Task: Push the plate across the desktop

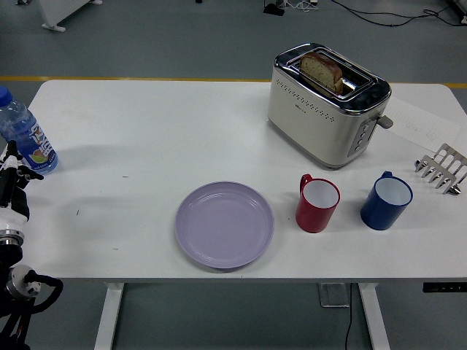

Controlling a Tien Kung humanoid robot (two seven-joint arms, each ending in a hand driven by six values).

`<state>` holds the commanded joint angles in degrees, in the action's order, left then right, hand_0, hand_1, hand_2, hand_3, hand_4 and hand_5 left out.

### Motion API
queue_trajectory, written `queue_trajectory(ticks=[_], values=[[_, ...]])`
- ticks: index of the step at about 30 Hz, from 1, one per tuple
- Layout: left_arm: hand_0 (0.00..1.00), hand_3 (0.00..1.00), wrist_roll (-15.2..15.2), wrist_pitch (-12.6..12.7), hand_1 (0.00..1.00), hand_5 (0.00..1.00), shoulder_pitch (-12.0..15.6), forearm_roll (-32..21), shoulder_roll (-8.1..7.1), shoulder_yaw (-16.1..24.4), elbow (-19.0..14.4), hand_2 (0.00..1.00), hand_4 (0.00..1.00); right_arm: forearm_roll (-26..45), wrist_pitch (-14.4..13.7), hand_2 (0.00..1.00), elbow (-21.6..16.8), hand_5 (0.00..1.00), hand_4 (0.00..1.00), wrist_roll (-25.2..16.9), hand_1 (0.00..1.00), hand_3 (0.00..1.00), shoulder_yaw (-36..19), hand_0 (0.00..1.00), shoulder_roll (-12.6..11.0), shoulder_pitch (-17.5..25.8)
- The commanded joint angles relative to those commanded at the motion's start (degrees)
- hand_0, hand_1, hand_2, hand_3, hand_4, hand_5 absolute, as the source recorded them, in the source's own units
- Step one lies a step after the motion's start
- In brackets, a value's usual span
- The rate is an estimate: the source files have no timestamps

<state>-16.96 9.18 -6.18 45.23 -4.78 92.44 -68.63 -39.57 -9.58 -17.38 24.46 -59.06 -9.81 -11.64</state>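
The plate (225,224), a round lavender dish with a shallow raised rim and a smooth matte face, lies flat near the table's (168,124) near edge, about midway across, untouched. Just to its right stands a glossy red mug (317,203), then a blue mug (386,200), both cylindrical with white insides. Far right sits a boxy metal toaster (327,104) with a bread slice (322,71) in its slot, and a wire toast rack (441,168) by the right edge. Bare white tabletop stretches left and far of the plate. A clear plastic bottle (23,135) stands at the left edge. The left hand (12,191) hangs at the left edge, well apart from the plate; I cannot tell how it is set.
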Motion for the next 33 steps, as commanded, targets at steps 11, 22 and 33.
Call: queue_trajectory(ticks=[11, 22, 33], values=[[0.498, 0.668, 10.4, -8.0, 0.658, 0.998, 0.5, -1.0, 0.61, 1.4, -0.1, 0.656, 0.985, -0.1, 0.0, 0.678, 0.0, 0.382, 0.368, 0.0, 0.59, 0.606, 0.0, 0.63, 0.0, -0.3], [0.663, 0.656, 12.3, -3.3, 0.739, 0.998, 0.5, -1.3, 1.03, 1.5, -0.8, 0.717, 0.797, 0.3, 0.0, 0.678, 0.0, 0.382, 0.367, -0.2, 0.591, 0.606, 0.2, 0.631, -0.1, -0.4], [0.643, 0.598, 1.7, -7.0, 0.674, 0.998, 0.9, -14.9, 1.62, -0.6, 0.0, 0.651, 0.676, -0.2, 0.0, 0.678, -0.1, 0.381, 0.365, 0.2, 0.591, 0.605, -0.2, 0.631, 0.0, -0.1]])
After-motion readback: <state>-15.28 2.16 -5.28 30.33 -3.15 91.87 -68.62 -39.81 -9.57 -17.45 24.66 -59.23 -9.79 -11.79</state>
